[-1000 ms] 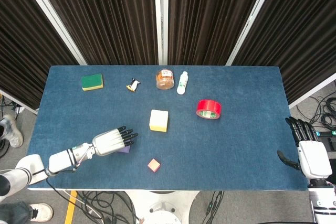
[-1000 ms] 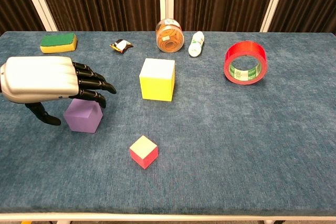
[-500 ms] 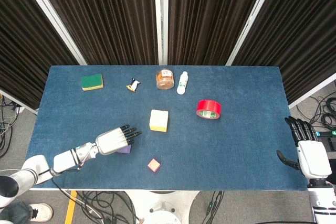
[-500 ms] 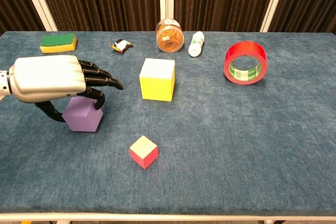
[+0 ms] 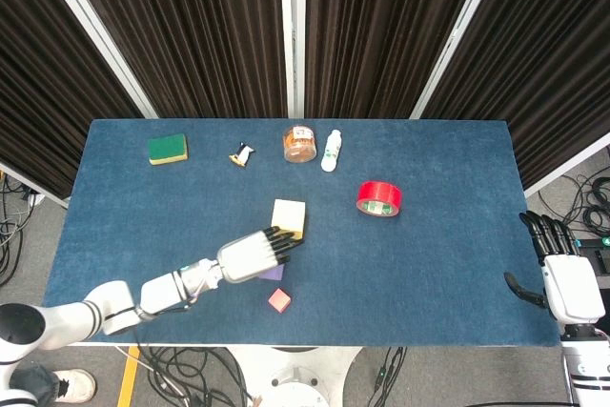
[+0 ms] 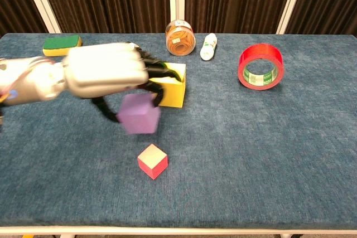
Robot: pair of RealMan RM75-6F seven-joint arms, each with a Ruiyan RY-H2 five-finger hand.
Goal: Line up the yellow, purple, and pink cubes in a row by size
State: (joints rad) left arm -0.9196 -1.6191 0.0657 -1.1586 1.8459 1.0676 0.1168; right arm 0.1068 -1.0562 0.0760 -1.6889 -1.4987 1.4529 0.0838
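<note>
My left hand grips the purple cube from above and holds it off the cloth, blurred with motion. The larger yellow cube sits just behind and right of it, partly hidden by my fingers. In front of the purple cube lies the small pink cube with a pale top. At the table's right edge my right hand hangs with fingers apart and nothing in it; the chest view does not show it.
Along the back edge of the blue cloth stand a green-yellow sponge, a small wrapped packet, an orange jar and a white bottle. A red tape roll stands at the right.
My left hand has closed on the purple cube, lifted it and carried it right toward the yellow cube. The right hand has not moved.
</note>
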